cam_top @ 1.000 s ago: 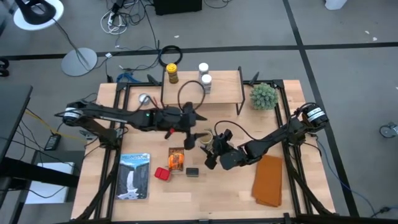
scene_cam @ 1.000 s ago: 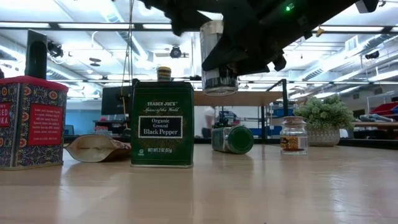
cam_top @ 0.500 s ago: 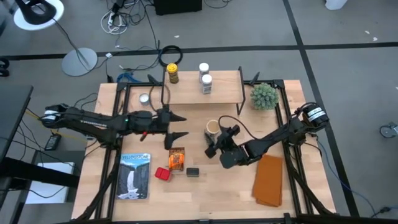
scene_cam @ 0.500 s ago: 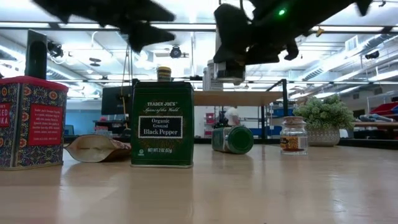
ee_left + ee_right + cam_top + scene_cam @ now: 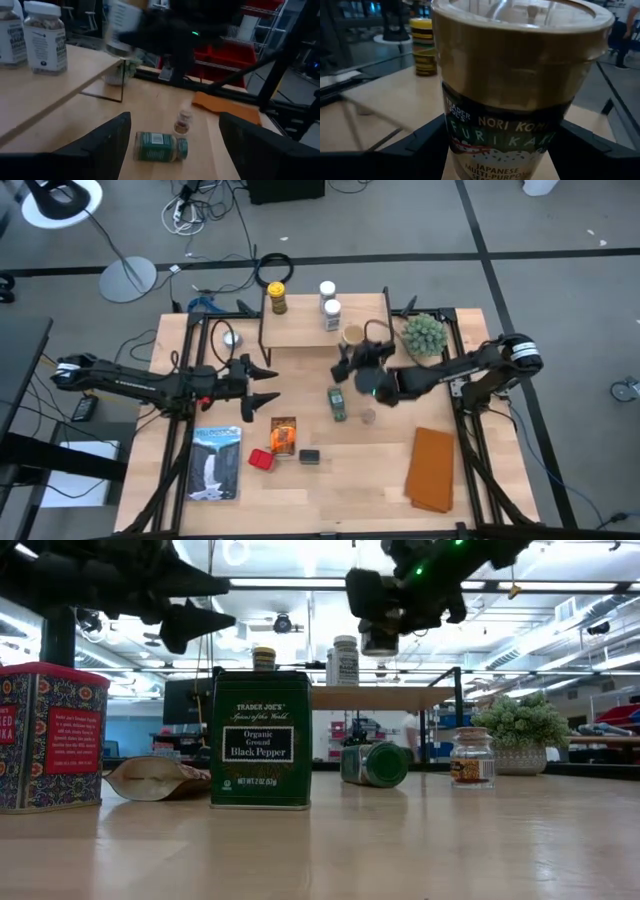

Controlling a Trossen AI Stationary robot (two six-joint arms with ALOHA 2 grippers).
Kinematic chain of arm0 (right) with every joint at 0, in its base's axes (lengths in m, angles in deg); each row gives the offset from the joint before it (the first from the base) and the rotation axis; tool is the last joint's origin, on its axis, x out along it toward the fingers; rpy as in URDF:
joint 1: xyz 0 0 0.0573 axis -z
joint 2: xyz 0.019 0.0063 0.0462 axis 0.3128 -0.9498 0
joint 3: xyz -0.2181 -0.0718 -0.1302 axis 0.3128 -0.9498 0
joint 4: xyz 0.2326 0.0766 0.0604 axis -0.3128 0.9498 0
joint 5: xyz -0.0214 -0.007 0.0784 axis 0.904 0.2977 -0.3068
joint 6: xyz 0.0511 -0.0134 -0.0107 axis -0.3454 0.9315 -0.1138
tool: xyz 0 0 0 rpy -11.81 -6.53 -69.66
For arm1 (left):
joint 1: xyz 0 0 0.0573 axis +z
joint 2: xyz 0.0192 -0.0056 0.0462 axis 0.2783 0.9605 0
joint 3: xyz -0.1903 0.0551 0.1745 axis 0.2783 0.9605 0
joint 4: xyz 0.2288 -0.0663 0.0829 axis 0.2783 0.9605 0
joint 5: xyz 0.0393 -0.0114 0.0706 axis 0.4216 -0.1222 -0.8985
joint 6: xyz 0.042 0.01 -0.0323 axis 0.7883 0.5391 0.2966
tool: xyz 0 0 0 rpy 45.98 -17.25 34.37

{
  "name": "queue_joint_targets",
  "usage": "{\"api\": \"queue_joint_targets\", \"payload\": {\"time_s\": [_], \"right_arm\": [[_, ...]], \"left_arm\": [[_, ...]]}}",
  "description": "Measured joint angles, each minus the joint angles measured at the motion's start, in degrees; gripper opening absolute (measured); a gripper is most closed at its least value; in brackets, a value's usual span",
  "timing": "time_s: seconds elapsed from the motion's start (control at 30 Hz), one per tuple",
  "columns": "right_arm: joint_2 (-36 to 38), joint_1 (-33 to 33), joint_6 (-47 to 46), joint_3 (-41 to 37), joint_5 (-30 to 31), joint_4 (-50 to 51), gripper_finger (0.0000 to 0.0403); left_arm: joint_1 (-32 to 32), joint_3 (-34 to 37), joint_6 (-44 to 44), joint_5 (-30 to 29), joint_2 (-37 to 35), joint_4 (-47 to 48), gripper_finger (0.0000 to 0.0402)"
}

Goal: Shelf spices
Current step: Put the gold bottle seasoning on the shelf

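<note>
The right end effector point(image 5: 358, 360) grips a tan-lidded furikake jar point(image 5: 352, 336) upright, over the right part of the shelf point(image 5: 300, 328) (not yet set down, by the look of it). It should lower straight, keep the jar level, and let go only once the base sits flat. Two white-lidded jars point(image 5: 328, 300) and a yellow-lidded one point(image 5: 276, 296) already stand there, so it needs clearance. The left end effector point(image 5: 262, 384) waits open over the tabletop point(image 5: 360, 470). A green jar point(image 5: 338, 404) lies on its side below.
</note>
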Motion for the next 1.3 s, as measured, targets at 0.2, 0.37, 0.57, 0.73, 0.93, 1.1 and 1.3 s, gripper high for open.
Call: {"api": "queue_joint_targets", "payload": {"time_s": [0.2, 0.37, 0.57, 0.73, 0.93, 1.1, 1.3], "right_arm": [[3.0, 10.2, 3.0, 0.0, -4.8, 0.6, 0.0283], [3.8, 18.1, 4.4, 0.0, -10.5, 0.7, 0.0283], [1.6, 26.2, 2.1, -0.1, -18.7, 1.4, 0.0283], [-0.4, 30.6, 2.2, -0.1, -25.6, 0.8, 0.0283], [-1.2, 33.1, 2.3, -0.1, -31.1, 0.0, 0.0289], [-1.2, 33.2, 2.7, 0.0, -31.6, 0.2, 0.0309], [-1.2, 32.0, 6.8, 0.0, -31.6, -1.6, 0.0321]], "left_arm": [[0.0, -0.1, 1.1, 0.0, -0.6, 0.9, 0.0307], [0.0, -0.1, 1.1, 0.0, -0.6, 1.0, 0.0307], [0.0, -0.1, 2.6, 0.0, -0.6, 0.7, 0.0307], [0.0, -0.1, 2.6, 0.0, -0.6, 0.7, 0.0307], [0.0, -0.1, 3.9, -0.1, -0.6, 0.8, 0.0307], [0.0, -0.1, 4.1, -1.0, -0.6, 1.0, 0.0307], [0.0, -0.1, 4.1, -1.2, -0.6, 1.3, 0.0307]]}}
